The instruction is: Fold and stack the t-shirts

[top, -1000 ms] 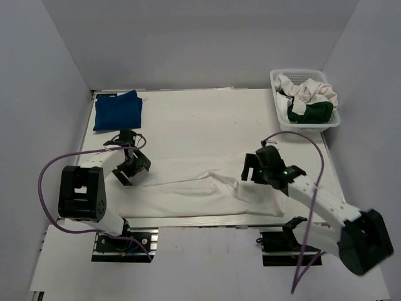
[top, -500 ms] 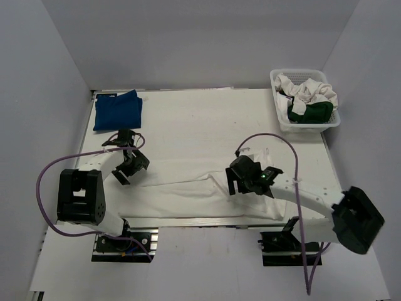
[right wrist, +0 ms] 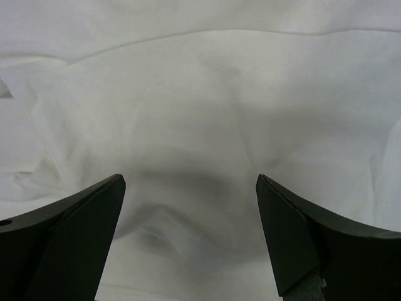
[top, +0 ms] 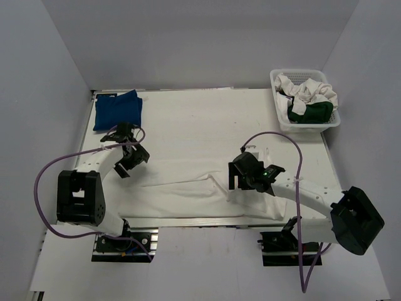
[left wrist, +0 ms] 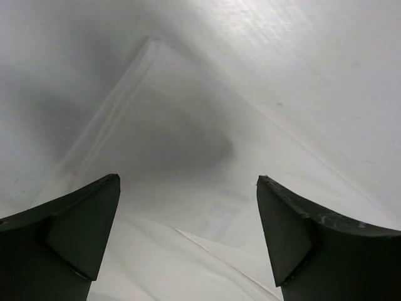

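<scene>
A white t-shirt (top: pixel 188 191) lies spread in a long band along the near edge of the table. My left gripper (top: pixel 130 158) is open and empty just above its left end; the left wrist view shows the cloth's corner (left wrist: pixel 188 144) between the fingers. My right gripper (top: pixel 241 179) is open and empty over the shirt's right part, and the right wrist view shows wrinkled white cloth (right wrist: pixel 188 125) below it. A folded royal blue t-shirt (top: pixel 117 110) lies at the far left. White t-shirts (top: pixel 307 89) and a dark green one (top: pixel 310 113) are bunched in the basket.
The white lattice basket (top: pixel 280 119) stands at the far right corner. Purple cables loop from both arms. The white table top (top: pixel 200 125) stretches between the blue shirt and the basket, with grey walls around it.
My right gripper moved left along the white shirt and then slightly back toward the far side. My left gripper shifted a little toward the far side. Both stayed open.
</scene>
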Tool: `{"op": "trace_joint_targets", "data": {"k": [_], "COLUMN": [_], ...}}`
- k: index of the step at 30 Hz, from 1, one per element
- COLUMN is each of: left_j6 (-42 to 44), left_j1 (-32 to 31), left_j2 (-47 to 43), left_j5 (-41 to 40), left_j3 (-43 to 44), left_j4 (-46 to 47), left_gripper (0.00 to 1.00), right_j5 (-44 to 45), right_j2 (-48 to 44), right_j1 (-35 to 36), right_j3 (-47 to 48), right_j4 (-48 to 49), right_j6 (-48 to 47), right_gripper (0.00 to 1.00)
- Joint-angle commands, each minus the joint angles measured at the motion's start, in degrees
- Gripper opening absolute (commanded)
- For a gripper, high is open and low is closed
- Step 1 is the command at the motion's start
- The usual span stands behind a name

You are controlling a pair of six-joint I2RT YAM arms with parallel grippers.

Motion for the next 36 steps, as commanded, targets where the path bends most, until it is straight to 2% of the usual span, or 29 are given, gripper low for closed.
{"op": "trace_joint_targets", "data": {"k": [1, 4, 7, 13, 16, 17, 19, 20, 21, 23, 24, 26, 27, 31, 34, 36], "left_j6": [2.82, 4.14, 4.76, 4.23, 4.23, 4.23, 3.7, 3.7, 4.31, 4.32, 5.1, 5.11, 5.11, 2.83, -1.82, -5.25], "left_j1": [-2.13, -4.86, -7.94, -12.33, -14.0, -14.01, -15.41, -15.42, -15.94, -15.94, -15.94, -16.47, -16.47, -17.09, -18.14, -19.19], "left_j2": [-3.03, -1.63, 2.14, 7.86, 11.99, 13.13, 16.2, 17.18, 18.75, 20.34, 21.05, 22.1, 22.98, 22.99, 19.4, 16.94], "left_j5": [2.59, 5.67, 3.75, 1.37, 2.07, 2.07, 2.59, 1.99, 0.42, 0.4, 0.92, 1.88, 3.29, 4.44, 6.36, 11.63], "left_j3": [2.62, 2.09, 2.09, 0.95, 0.42, 1.64, 3.31, 6.63, 10.67, 14.56, 16.23, 18.96, 18.97, 15.91, 10.9, 5.65], "left_j4": [-0.06, 1.43, -1.28, -5.34, -5.95, -6.47, -7.79, -8.49, -9.72, -10.43, -10.43, -10.43, -10.43, -11.57, -12.19, -9.83], "left_gripper": [1.0, 1.0, 1.0, 1.0, 1.0, 1.0, 1.0, 1.0, 1.0, 1.0, 1.0, 1.0, 1.0, 1.0, 1.0, 1.0], "right_j5": [-3.89, -4.25, -4.34, -6.54, -9.51, -10.83, -11.63, -11.46, -11.37, -12.5, -14.25, -14.97, -15.84, -22.86, -28.49, -31.48], "right_j2": [2.61, 5.07, 6.4, 11.93, 18.96, 23.85, 27.22, 33.59, 35.83, 42.24, 46.27, 51.3, 55.67, 63.35, 67.13, 70.2], "right_j1": [-2.61, -5.43, -8.51, -14.39, -17.55, -17.91, -18.88, -20.1, -20.55, -22.22, -22.75, -22.93, -23.19, -23.28, -23.36, -23.28], "right_j3": [2.76, 2.23, 1.45, 1.96, 6.53, 10.11, 16.07, 21.51, 24.44, 33.84, 44.31, 49.58, 56.83, 69.7, 74.89, 76.4], "right_j4": [3.04, 0.32, -1.01, 1.44, 4.69, 5.57, 7.43, 7.51, 6.82, 6.64, 3.59, 3.73, 3.21, 1.18, 1.63, 1.89], "right_j6": [4.17, 5.4, 6.28, 2.95, 0.48, -0.22, -1.89, -2.85, -4.08, -6.62, -6.81, -10.32, -10.85, -15.24, -15.43, -15.34], "right_gripper": [0.9, 0.9, 0.9, 0.9, 0.9, 0.9, 0.9, 0.9, 0.9, 0.9, 0.9, 0.9, 0.9, 0.9, 0.9, 0.9]}}
